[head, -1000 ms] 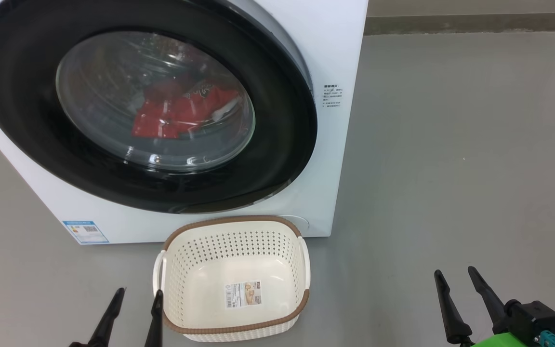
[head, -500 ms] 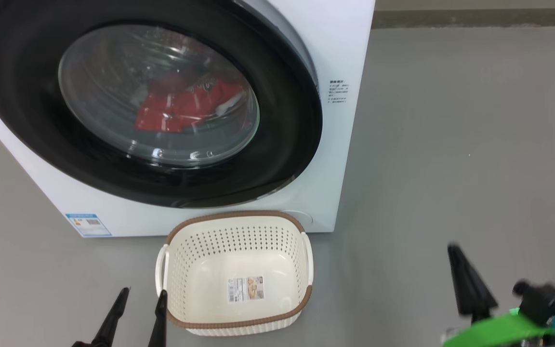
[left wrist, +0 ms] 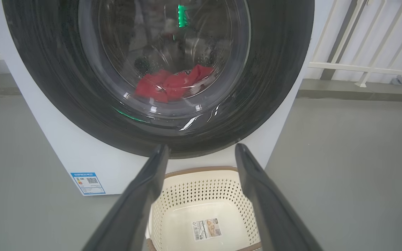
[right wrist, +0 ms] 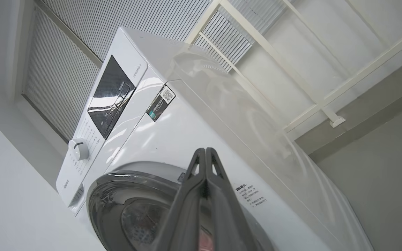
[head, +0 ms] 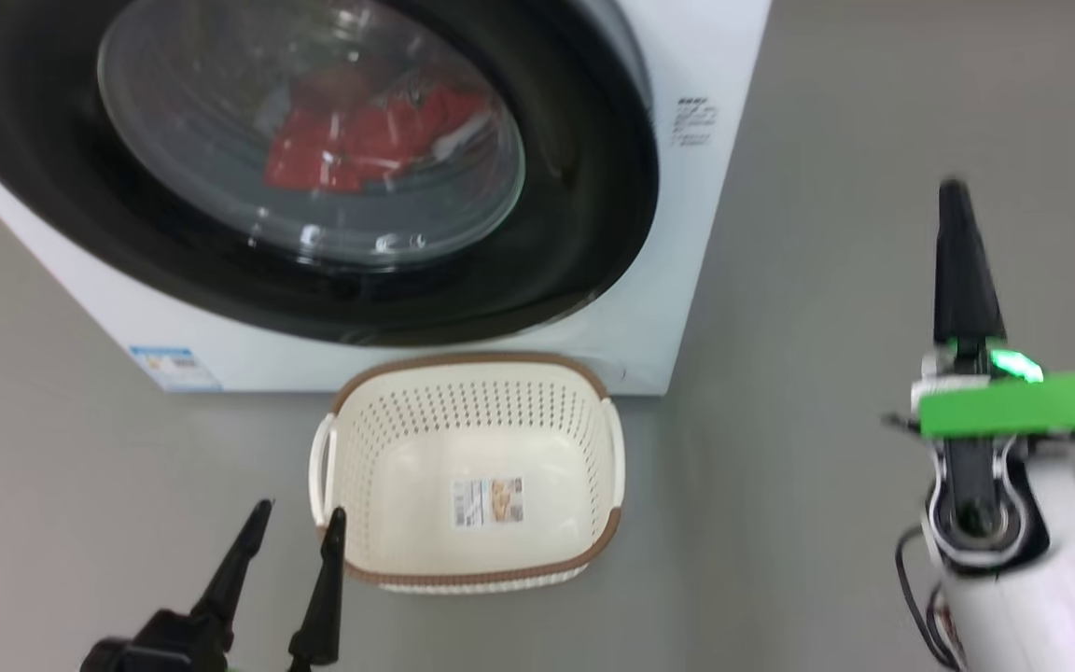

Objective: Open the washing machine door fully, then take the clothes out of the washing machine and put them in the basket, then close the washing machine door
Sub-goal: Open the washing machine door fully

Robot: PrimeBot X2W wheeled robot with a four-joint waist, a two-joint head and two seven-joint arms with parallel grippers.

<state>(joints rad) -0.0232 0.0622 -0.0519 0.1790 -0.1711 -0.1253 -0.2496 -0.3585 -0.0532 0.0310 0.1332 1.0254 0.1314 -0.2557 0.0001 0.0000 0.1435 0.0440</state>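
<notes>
Facing you, washing machine [head: 663, 280]: white front-loader on the grey floor [head: 827, 280]. In your right wrist view it's tilted, with the dark control panel [right wrist: 112, 94] and a white dial [right wrist: 79, 149] up top.
Door [head: 593, 233]: closed, with the glossy black rim flat against the front. You see the drum through the glass.
Basket [head: 463, 411]: cream, perforated, brown rim. It sits upright on the floor just in front of the machine, below the door.
Clothes [head: 360, 140]: red bundle with a bit of white, inside the drum behind the glass.
Right gripper [head: 953, 196]: fingers pressed together with nothing pinched. It's raised out to the right of the machine, well apart from the door, and blurred in your head view. A green band [head: 1023, 406] is on the wrist. Its own camera shows the tips [right wrist: 205, 153] pointing at the machine's upper front.
Left gripper [head: 300, 509]: fingers spread wide, low by the basket's left side. You can't tell whether it's touching.
Blue sticker [head: 174, 367]: lower left of the machine front.
Label [head: 487, 501]: on the basket floor.
</notes>
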